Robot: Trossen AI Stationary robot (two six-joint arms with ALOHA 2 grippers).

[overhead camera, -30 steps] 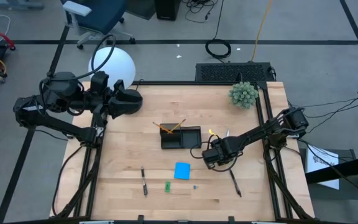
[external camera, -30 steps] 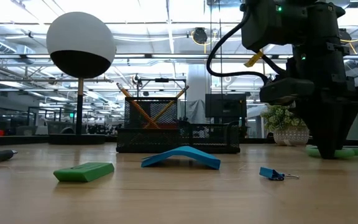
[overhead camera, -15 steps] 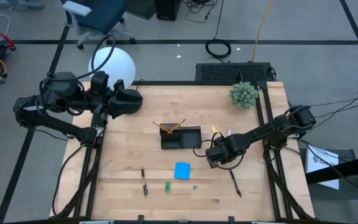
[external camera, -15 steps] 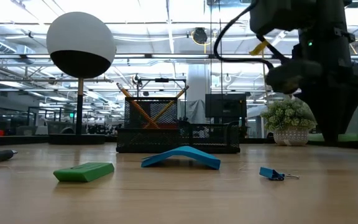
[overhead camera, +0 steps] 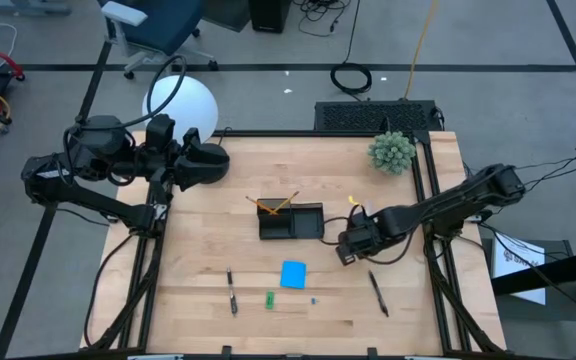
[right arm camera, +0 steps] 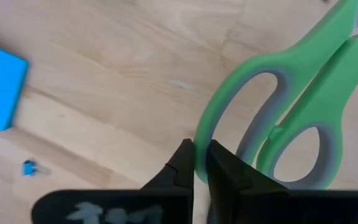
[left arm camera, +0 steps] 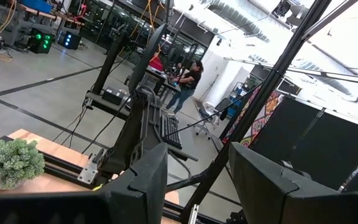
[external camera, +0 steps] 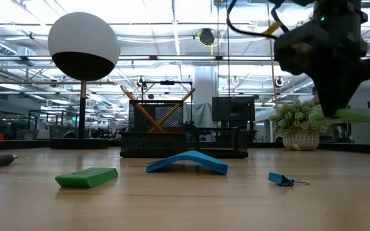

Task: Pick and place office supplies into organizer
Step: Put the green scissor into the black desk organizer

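Right gripper [overhead camera: 347,250] at centre-right of the high view, just right of the organizer [overhead camera: 290,221], jaws clenched on the rim of one handle loop of the green-handled scissors [right arm camera: 278,118]; in the low view the scissors [external camera: 345,115] hang clear above the counter [overhead camera: 248,320] at upper right, handle sticking out sideways. Organizer sits mid-counter, black mesh, with two orange pencils [overhead camera: 276,205] leaning crossed in its taller compartment. Below it in the high view: blue note pad [overhead camera: 293,274], lying bowed in the low view [external camera: 187,161]; a green eraser-like piece [overhead camera: 269,298] to the pad's lower left; a small blue binder clip [overhead camera: 314,299] just below the pad's right corner. One black pen [overhead camera: 231,291] lower left of centre, a second pen [overhead camera: 378,293] lower right, under the right arm. Fuzzy plant ball [overhead camera: 392,152] at the counter's upper right corner. Left gripper [overhead camera: 208,163] parked at upper left beside the white globe lamp [overhead camera: 179,103], jaws released, nothing between them.
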